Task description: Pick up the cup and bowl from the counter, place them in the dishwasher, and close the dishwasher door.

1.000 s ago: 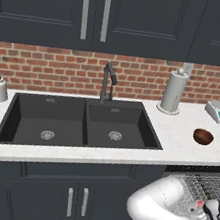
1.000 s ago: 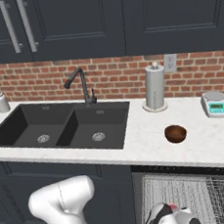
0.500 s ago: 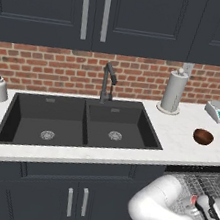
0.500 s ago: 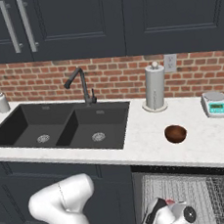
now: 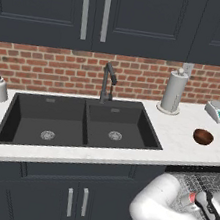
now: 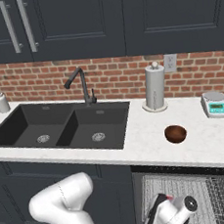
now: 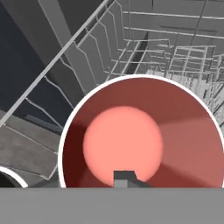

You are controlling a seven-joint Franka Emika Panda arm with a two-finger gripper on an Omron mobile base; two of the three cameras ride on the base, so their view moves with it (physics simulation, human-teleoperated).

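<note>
I have the arm reaching low into the open dishwasher [image 6: 192,193], so the cup [image 7: 142,135] sits right under the hand camera, seemingly in the grey wire rack [image 7: 144,48] — my reading is that this is the drop-off point for the first of the two items. Looking straight down into it, the cup is a round mouth with a thin white rim, a dark red inner wall and a paler salmon disc for its floor; the mesh of the rack runs behind and beside it. One dark finger tip of the tool [image 7: 126,178] pokes up at the bottom edge, inside the cup's mouth; I cannot tell whether the tool is spread or pinching the cup wall. From the right base camera, the white wrist hangs over the front of the rack, below the desk [image 6: 152,144]. The bowl [image 6: 175,134] — small, round, dark reddish-brown — waits on the desk, between the paper-towel roll [image 6: 155,87] and the kitchen scale [image 6: 215,105], well apart from the black double sink [image 6: 61,127].
</note>
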